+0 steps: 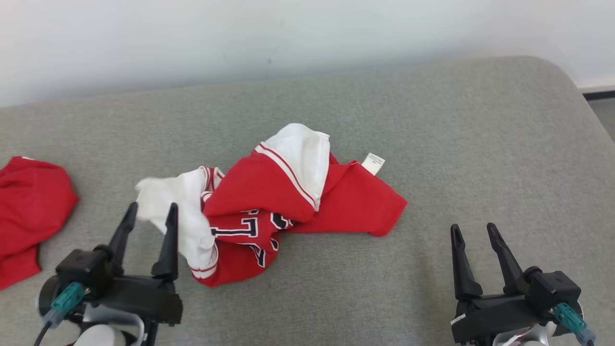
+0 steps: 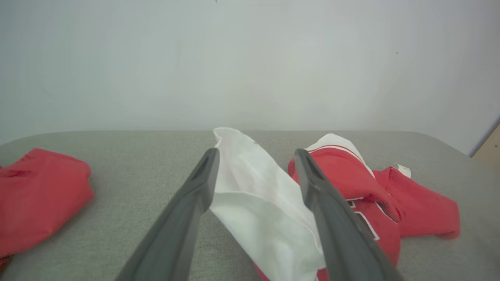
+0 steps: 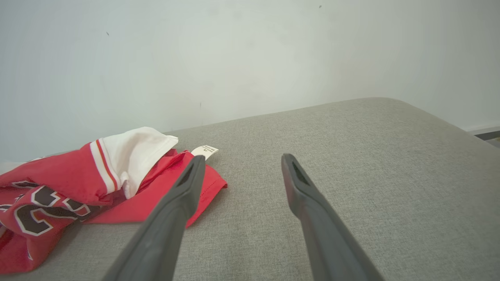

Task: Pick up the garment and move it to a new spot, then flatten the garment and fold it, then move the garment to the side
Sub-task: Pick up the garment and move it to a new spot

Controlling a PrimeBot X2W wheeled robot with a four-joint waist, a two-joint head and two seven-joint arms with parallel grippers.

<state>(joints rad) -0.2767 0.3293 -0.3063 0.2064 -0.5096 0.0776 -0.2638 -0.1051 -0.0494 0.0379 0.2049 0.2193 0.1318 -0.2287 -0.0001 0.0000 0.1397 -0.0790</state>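
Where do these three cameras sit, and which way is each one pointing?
Head view: on the robot's head, looking forward and down at the grey cushion and jersey; left claw and right claw show at the bottom.
Left wrist view: on the left wrist, looking along its fingers at the jersey's white sleeve and the wall.
Right wrist view: on the right wrist, looking along its fingers across the cushion, jersey at left.
Shared: all three show the jersey.

Bright, even, diffuse light, only a faint soft shadow beneath the garment (image 1: 350,206); wrist views slightly soft.
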